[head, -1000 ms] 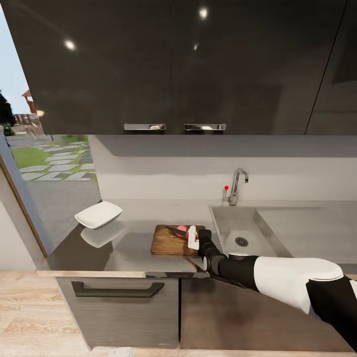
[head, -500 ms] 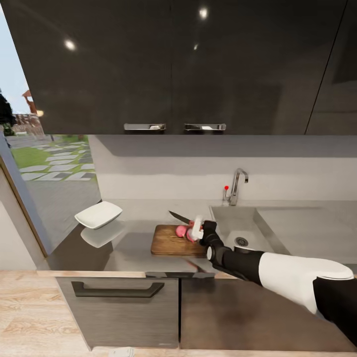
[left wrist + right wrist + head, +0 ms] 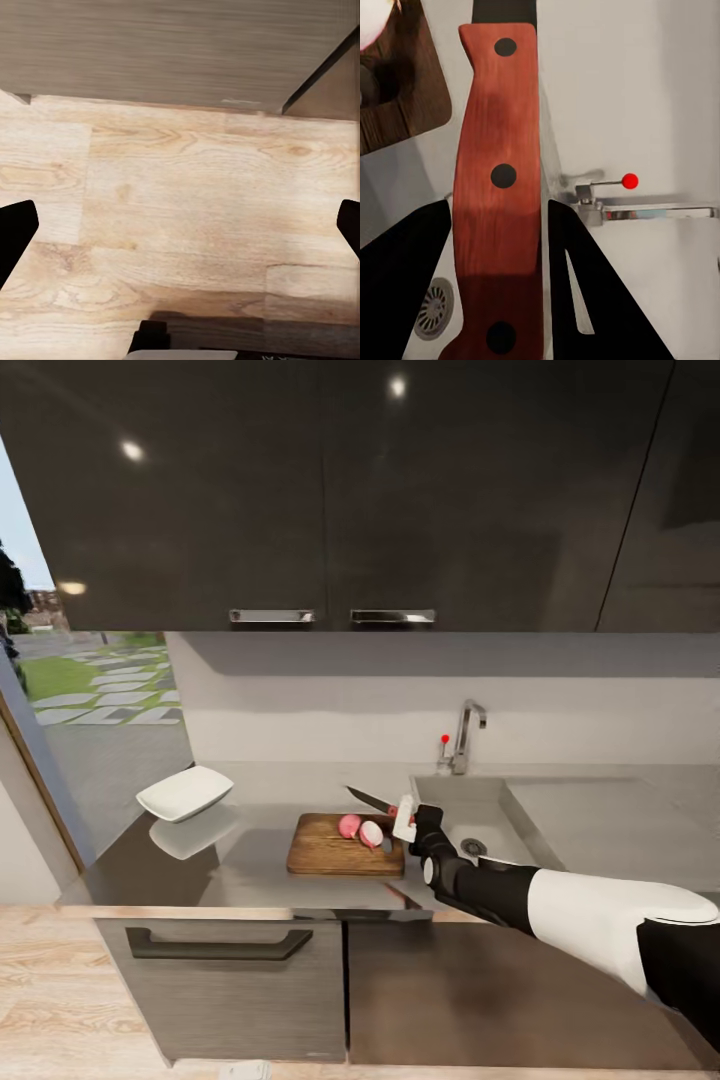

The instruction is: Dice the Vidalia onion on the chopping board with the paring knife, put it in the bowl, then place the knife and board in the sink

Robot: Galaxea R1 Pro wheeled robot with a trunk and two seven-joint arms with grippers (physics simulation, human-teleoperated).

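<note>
— What do we have in our right gripper [image 3: 404,822]?

— The knife [image 3: 372,800]. Our jaws are pinching its red handle, and in the right wrist view the handle [image 3: 499,195] runs straight between the two dark fingers [image 3: 405,277]. In the head view the dark blade points toward ten o'clock, lifted above the far right corner of the board [image 3: 345,845].

— And the onion?

— It lies on the board in two pieces: a pink half [image 3: 349,826] and, just beside it toward three o'clock, a half [image 3: 371,833] showing its pale cut face. Both sit near the board's far right part, close under the blade.

— The rest of the desk [image 3: 250,860]?

— The sink [image 3: 480,822] is at three o'clock of the board, with the tap [image 3: 462,736] and its red knob [image 3: 445,739] behind it. The white bowl [image 3: 185,793] stands well apart at nine o'clock.

— Our left gripper [image 3: 180,225]?

— Its jaws are spread wide over the wooden floor [image 3: 187,225], beside a cabinet front [image 3: 172,45].
</note>
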